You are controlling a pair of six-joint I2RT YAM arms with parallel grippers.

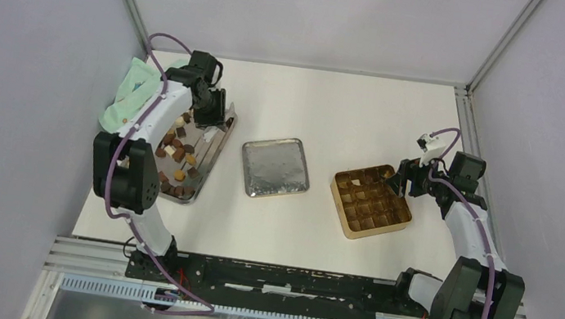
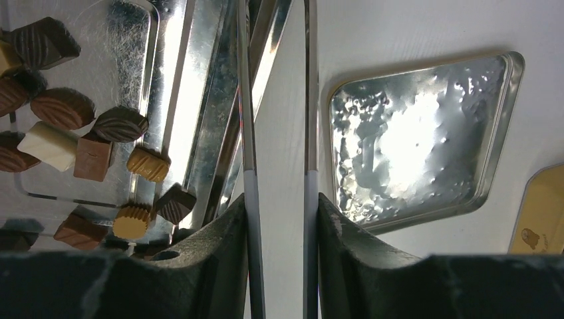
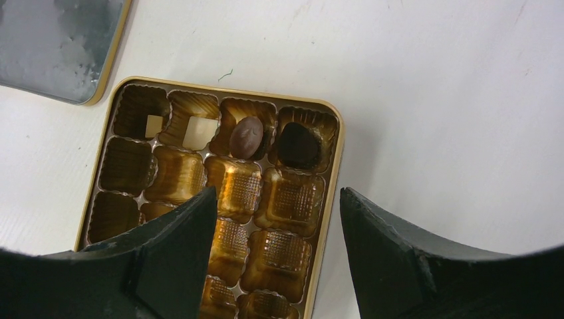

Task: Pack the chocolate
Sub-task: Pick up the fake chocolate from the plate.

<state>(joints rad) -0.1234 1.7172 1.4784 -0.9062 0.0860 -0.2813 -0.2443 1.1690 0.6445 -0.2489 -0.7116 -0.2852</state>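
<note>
Chocolate: loose dark, mid-brown and cream pieces on steel tray, worktop left; a few sit in one edge row of gold tin.
Left gripper: jaws clamped on metal tweezers, above tray.
Right gripper: jaws spread, empty, over tin.
Silver lid: between tray and tin.

The white worktop carries four things. Toward its far left corner lies a crumpled pale green cloth. Near the cloth, a long metal tray sits at a slant along the left side. A square silver lid lies in the middle, apart from the tray. A gold compartmented tin sits to the lid's right, near it but not touching.
</note>
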